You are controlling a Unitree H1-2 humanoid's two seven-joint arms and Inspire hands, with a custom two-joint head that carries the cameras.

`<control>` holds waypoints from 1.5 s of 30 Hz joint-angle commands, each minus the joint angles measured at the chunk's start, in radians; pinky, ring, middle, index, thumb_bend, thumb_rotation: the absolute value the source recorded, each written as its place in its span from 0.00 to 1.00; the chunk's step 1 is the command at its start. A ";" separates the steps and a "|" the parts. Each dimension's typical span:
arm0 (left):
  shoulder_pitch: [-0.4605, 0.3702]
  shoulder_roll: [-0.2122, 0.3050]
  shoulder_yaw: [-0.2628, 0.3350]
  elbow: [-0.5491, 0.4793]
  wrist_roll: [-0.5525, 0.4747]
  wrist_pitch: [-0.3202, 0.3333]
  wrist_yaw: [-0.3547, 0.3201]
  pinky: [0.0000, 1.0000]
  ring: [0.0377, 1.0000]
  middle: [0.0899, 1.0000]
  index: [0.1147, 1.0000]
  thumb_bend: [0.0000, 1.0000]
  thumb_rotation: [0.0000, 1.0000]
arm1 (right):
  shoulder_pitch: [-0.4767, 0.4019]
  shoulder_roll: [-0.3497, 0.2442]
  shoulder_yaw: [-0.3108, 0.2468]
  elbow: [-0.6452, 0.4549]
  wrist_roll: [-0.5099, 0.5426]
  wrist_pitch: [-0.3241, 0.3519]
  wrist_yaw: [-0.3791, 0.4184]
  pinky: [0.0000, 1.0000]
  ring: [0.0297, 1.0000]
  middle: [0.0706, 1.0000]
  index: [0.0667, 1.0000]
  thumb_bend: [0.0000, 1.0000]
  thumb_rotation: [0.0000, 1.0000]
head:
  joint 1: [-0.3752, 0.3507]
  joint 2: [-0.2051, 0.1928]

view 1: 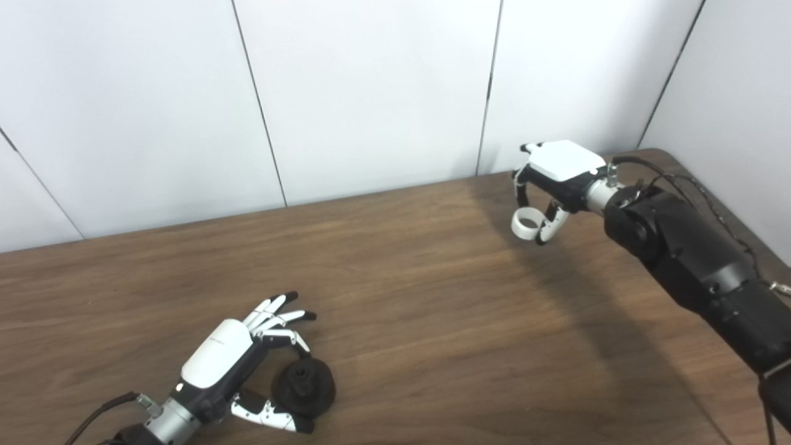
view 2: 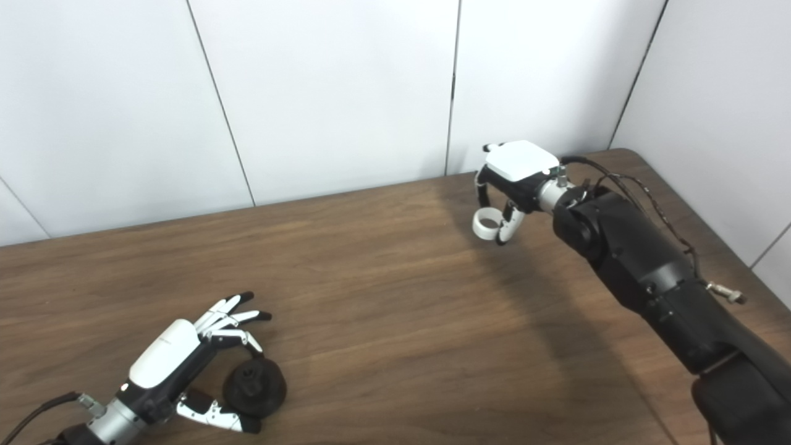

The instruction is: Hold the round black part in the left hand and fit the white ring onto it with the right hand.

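**White ring up, black part down**

The white ring [view 1: 526, 224] hangs pinched in the right hand [view 1: 556, 176], raised near the table's [view 1: 432, 296] far edge. The left hand [view 1: 238, 364] lies low, thumb and one finger closed around the round black part [view 1: 304, 386] on the wood, other fingers spread.

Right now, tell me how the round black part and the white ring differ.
The round black part is dark, bulkier and sits on the wooden table in the left hand; the white ring is pale, thin, hollow and pinched in the right hand. Both are round.
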 commanded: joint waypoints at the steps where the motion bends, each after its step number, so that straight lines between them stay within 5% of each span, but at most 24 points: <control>1: 0.017 0.012 -0.014 0.032 0.033 0.009 -0.037 1.00 1.00 0.85 0.41 0.52 0.06 | -0.057 -0.012 -0.022 -0.059 0.020 -0.025 0.007 1.00 1.00 0.84 0.44 0.53 0.14 | 0.006 0.000; 22: 0.033 -0.041 0.035 0.025 0.092 0.009 -0.075 1.00 1.00 0.85 0.41 0.52 0.06 | -0.056 0.175 0.009 -0.468 0.203 -0.109 0.239 1.00 1.00 0.88 0.44 0.53 0.14 | 0.142 -0.003; 32: 0.049 -0.096 0.086 0.007 0.126 0.015 -0.130 1.00 1.00 0.85 0.41 0.52 0.06 | -0.059 0.246 0.020 -0.535 0.309 -0.128 0.326 1.00 1.00 0.87 0.44 0.53 0.14 | 0.251 0.011; 45: 0.049 -0.148 0.122 -0.018 0.155 0.020 -0.169 1.00 1.00 0.85 0.41 0.52 0.06 | -0.052 0.319 0.060 -0.568 0.307 -0.156 0.357 1.00 1.00 0.87 0.44 0.53 0.14 | 0.330 0.031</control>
